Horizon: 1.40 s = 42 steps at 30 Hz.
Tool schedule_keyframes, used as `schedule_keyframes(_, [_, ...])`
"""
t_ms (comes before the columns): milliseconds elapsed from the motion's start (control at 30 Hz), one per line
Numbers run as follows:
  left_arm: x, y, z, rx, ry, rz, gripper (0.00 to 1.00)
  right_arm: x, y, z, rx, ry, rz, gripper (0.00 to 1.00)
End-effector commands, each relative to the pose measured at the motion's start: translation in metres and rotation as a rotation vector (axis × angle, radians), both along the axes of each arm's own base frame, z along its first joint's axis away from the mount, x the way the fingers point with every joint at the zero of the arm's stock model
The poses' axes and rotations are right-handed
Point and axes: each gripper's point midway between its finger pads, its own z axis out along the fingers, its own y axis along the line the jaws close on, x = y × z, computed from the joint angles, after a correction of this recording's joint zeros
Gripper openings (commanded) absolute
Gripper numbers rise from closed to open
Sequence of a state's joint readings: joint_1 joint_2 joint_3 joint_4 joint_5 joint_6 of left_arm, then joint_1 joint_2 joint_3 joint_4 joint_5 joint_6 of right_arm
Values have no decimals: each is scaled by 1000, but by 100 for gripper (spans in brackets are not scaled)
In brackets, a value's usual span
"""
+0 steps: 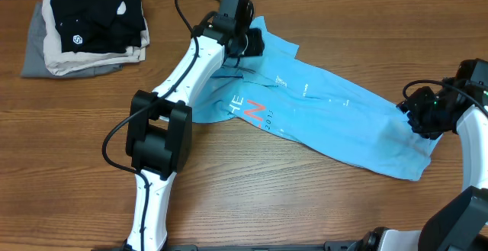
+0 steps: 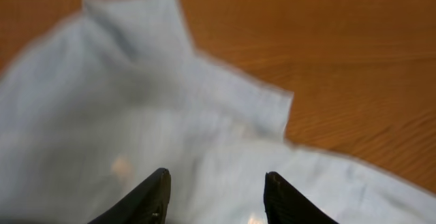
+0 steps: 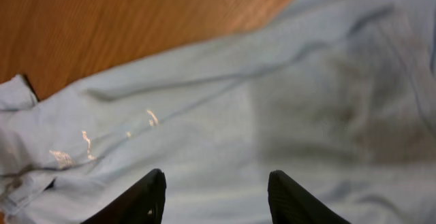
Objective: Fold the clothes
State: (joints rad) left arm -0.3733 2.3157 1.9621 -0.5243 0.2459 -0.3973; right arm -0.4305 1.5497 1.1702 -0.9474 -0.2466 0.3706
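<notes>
The sky-blue T-shirt (image 1: 328, 114) lies stretched across the table from upper middle to lower right, with white and red lettering showing. My left gripper (image 1: 248, 43) hangs over its upper left end. In the left wrist view the fingers (image 2: 216, 183) are open with the shirt fabric (image 2: 136, 115) below and nothing between them. My right gripper (image 1: 418, 115) is at the shirt's right end. In the right wrist view its fingers (image 3: 216, 183) are open over the cloth (image 3: 272, 101).
A stack of folded garments, black (image 1: 95, 14) on beige and grey (image 1: 57, 60), sits at the table's far left corner. Bare wooden table (image 1: 305, 197) lies in front of the shirt.
</notes>
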Motion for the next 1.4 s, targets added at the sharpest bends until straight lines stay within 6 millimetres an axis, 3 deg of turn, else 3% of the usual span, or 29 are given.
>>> schedule_keyframes(0, [29,5,24,4,-145,-23,49,13,-6,9,-56,-59,54,57])
schedule_keyframes(167, [58,18,59,48,-334,-70,71,30,-14,15,-100,-132,70,69])
schedule_keyframes(333, [73,35,57,154,-435,-126,86,36,-23,7,-151,-125,94,84])
schedule_keyframes(567, [94,48,5,184,-410,-165,89,27,-22,-27,-120,-10,117,90])
schedule_keyframes(767, [104,44,-33,190,-393,-194,90,23,-12,-38,-114,34,161,90])
schedule_keyframes(933, [99,38,-61,190,-356,-214,90,21,-11,-39,-130,52,165,91])
schedule_keyframes(1200, [84,22,-81,152,-306,-283,90,21,-11,-39,-129,52,165,91])
schedule_keyframes(1367, [74,21,-111,168,-245,-298,87,18,-16,-40,-156,71,156,91])
